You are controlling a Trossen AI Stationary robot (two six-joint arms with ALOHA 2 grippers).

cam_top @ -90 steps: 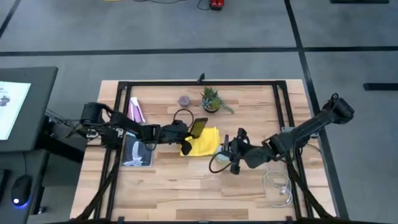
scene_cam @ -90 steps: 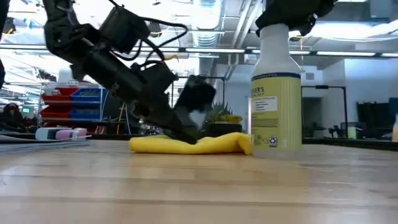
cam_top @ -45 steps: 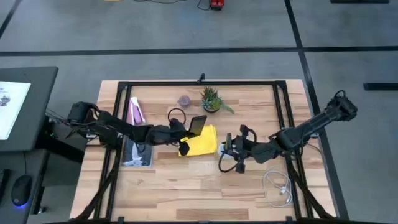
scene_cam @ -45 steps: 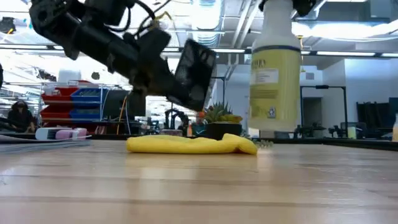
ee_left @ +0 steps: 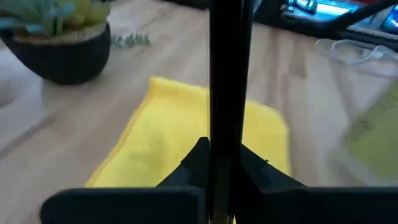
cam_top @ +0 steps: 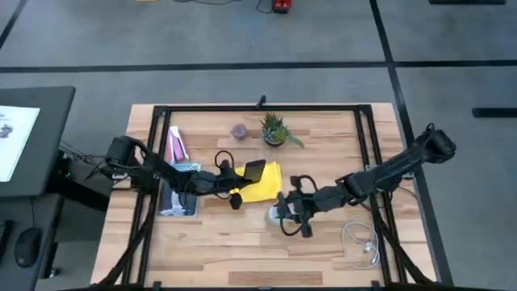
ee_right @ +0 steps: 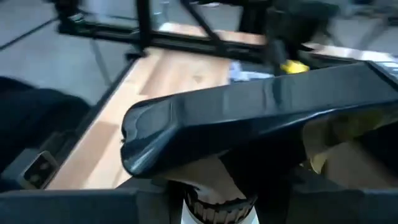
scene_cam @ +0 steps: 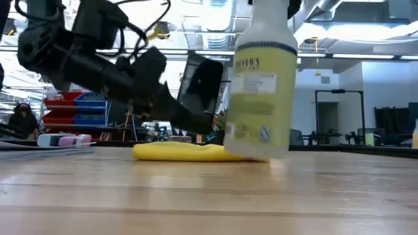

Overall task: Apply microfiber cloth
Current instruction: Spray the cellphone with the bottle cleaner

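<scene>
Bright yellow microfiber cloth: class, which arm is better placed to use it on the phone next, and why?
Probably the left. The left gripper holds the black smartphone tilted just above the bright yellow microfiber cloth. The right gripper is occupied with the pale yellow spray bottle beside the cloth.

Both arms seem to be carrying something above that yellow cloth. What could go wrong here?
The left gripper holds the black smartphone on edge above the microfiber cloth; if its hold is slight, the phone could slip onto the table. The right gripper carries the spray bottle tilted, low beside the cloth; it might bump the phone or drag the cloth.
</scene>
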